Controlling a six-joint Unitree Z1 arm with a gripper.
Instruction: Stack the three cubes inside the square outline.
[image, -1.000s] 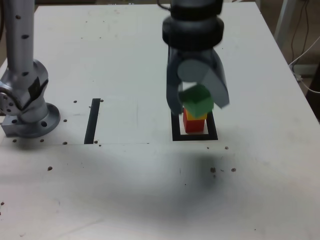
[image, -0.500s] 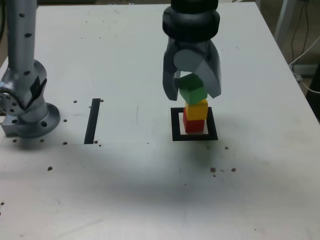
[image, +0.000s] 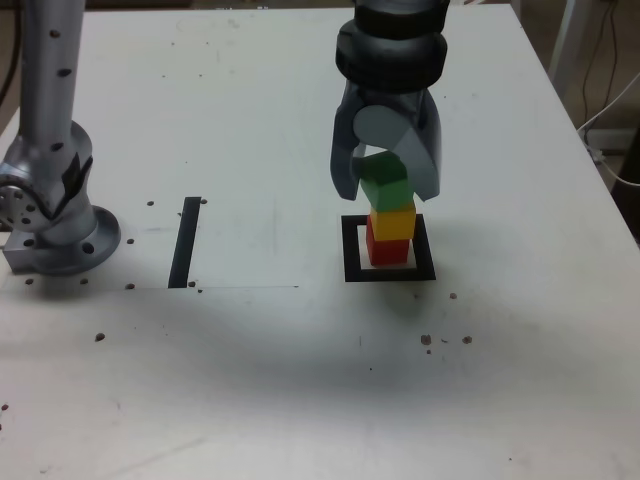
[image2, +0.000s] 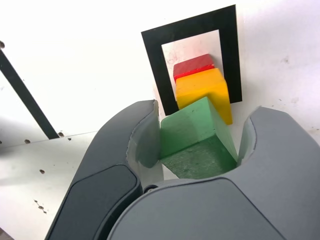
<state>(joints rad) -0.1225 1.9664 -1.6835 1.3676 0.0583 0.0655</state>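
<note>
A white worktop (image: 250, 400) runs out of the exterior view's bottom, its near part marked with small dark specks. Farther back, toward the worktop's right edge in the exterior view, lies a flat black square outline with a white centre (image: 353, 265). Inside it sits a matte red cube (image: 388, 252), with a matte yellow cube (image: 393, 222) on top, slightly out of line with it. Above the yellow cube is a matte green cube (image: 386, 185), tilted; whether those two touch is unclear. A grey gripper (image: 388, 193) reaches down from the worktop's far side, its two curved fingers clamped on the green cube, one at each side. A straight black strip (image: 184, 245) lies well apart from the outline, toward the worktop's left edge in the exterior view. Beyond the strip on that side stands a round grey base (image: 65, 250). Thin pale and dark cables (image: 612, 172) hang past the worktop's right edge, near its far right corner in the exterior view.
</note>
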